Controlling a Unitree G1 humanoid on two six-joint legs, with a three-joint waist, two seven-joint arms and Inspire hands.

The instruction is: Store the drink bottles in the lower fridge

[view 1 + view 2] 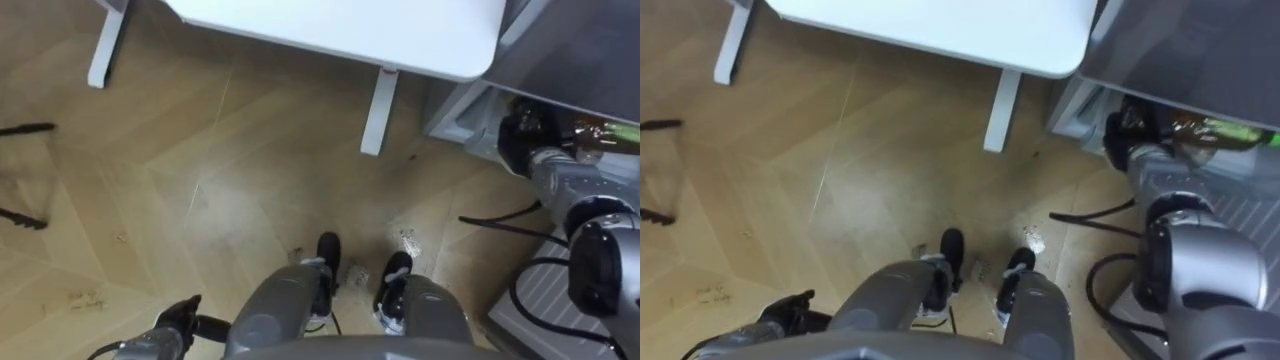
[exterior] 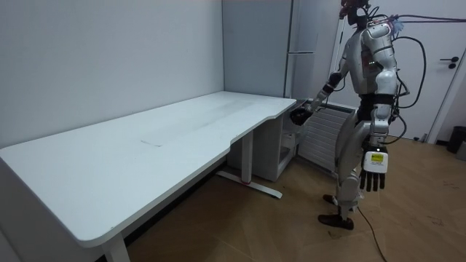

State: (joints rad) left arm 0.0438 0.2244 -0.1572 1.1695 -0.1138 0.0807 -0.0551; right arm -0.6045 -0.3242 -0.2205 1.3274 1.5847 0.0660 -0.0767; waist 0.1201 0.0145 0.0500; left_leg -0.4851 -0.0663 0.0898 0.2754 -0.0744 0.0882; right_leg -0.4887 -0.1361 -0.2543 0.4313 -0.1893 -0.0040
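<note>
Left eye view: a bottle (image 1: 600,134) seems gripped by the curled right hand (image 1: 522,135) at the fridge (image 2: 255,58); it should be lowered level. Left hand (image 2: 373,173) is held open.

Brownish, green-ended drink (image 1: 598,134) lies sideways beside the grey fridge (image 2: 256,73).

Floor (image 1: 230,170): wood parquet, low satin finish, scuffed and speckled near the feet; bench (image 2: 145,156): white top, smooth and matt, on white painted legs (image 1: 378,110); fridge (image 2: 256,44): grey panels, smooth, dull sheen.
</note>
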